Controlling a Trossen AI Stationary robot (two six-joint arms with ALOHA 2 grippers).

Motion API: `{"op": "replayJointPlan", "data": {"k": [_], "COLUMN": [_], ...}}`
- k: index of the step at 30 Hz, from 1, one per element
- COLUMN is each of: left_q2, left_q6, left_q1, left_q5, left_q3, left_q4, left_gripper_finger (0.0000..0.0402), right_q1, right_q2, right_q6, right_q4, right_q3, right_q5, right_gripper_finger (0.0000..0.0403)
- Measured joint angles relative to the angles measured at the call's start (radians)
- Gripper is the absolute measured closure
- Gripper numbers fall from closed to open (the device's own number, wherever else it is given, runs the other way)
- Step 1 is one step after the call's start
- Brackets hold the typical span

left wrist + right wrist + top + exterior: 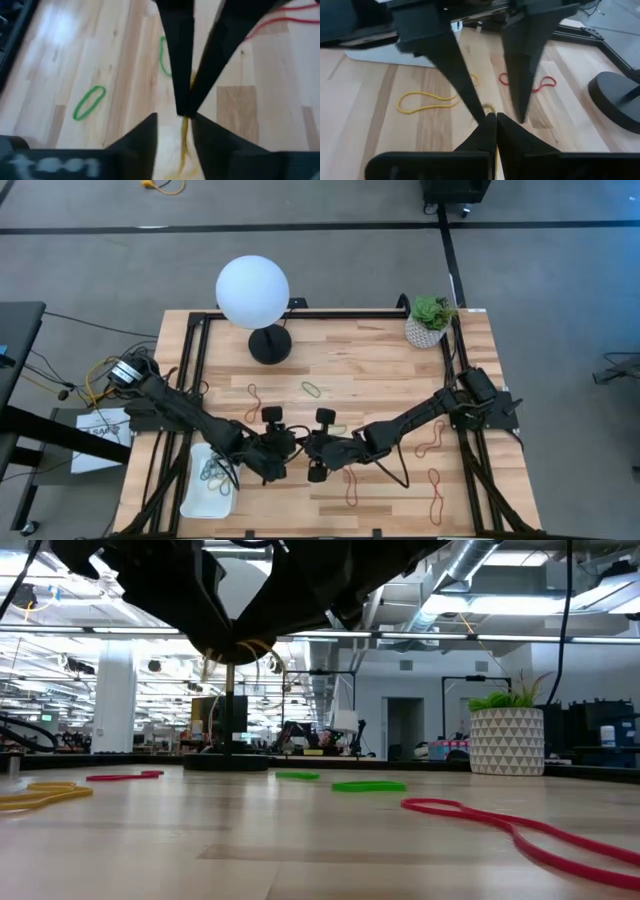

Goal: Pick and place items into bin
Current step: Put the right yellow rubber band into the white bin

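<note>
My right gripper (185, 107) is shut on a yellow rubber band (184, 137) near the table's middle. My left gripper (175, 119) faces it tip to tip, open, with one finger on each side of the hanging band; I cannot tell whether it touches the band. In the right wrist view the left gripper's fingers (470, 95) come in above my shut right gripper (492, 125). The white bin (197, 472) sits near the front left edge with several bands in it. More bands lie flat on the wood: red (255, 400), green (313, 389), yellow (430, 102). My right gripper pinches the yellow band by its upper part (186, 119) between its two fingertips. The fingers slant down from the table's right side. The band hangs slack below them, and its lower end (182, 160) runs out of sight between the left gripper's fingers.
A white globe lamp (252, 290) on a black base (269, 343) stands at the back. A plant in a white pot (428, 328) is at the back right corner. Red bands (432, 438) (436, 492) (352, 490) lie at the front right. Black rails (195, 370) run along the table's sides.
</note>
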Motion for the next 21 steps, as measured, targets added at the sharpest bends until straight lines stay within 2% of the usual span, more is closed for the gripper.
{"op": "replayJointPlan", "data": {"k": [4, 6, 10, 13, 21], "left_q2": [0.0, -0.001, -0.001, -0.005, -0.047], "left_q6": [-0.005, -0.011, -0.05, -0.102, -0.295], "left_q1": [0.001, 0.001, -0.001, -0.008, -0.103], "left_q5": [0.037, 0.064, 0.076, 0.093, 0.322], "left_q3": [0.0, 0.0, 0.0, 0.003, 0.147], "left_q4": [-0.022, -0.03, -0.075, -0.184, -0.509], "left_gripper_finger": [0.037, 0.0392, 0.0395, 0.04, 0.0401], "right_q1": [0.001, 0.0, -0.001, -0.003, -0.026], "right_q2": [0.0, 0.0, 0.0, 0.0, -0.001], "right_q6": [0.009, 0.017, 0.026, 0.06, 0.142], "right_q4": [-0.002, -0.003, -0.034, -0.079, -0.174], "right_q3": [0.0, 0.0, 0.001, 0.001, 0.001], "right_q5": [-0.001, -0.004, -0.005, -0.005, -0.012], "right_gripper_finger": [0.0386, 0.0376, 0.0348, 0.0326, 0.0285]}}
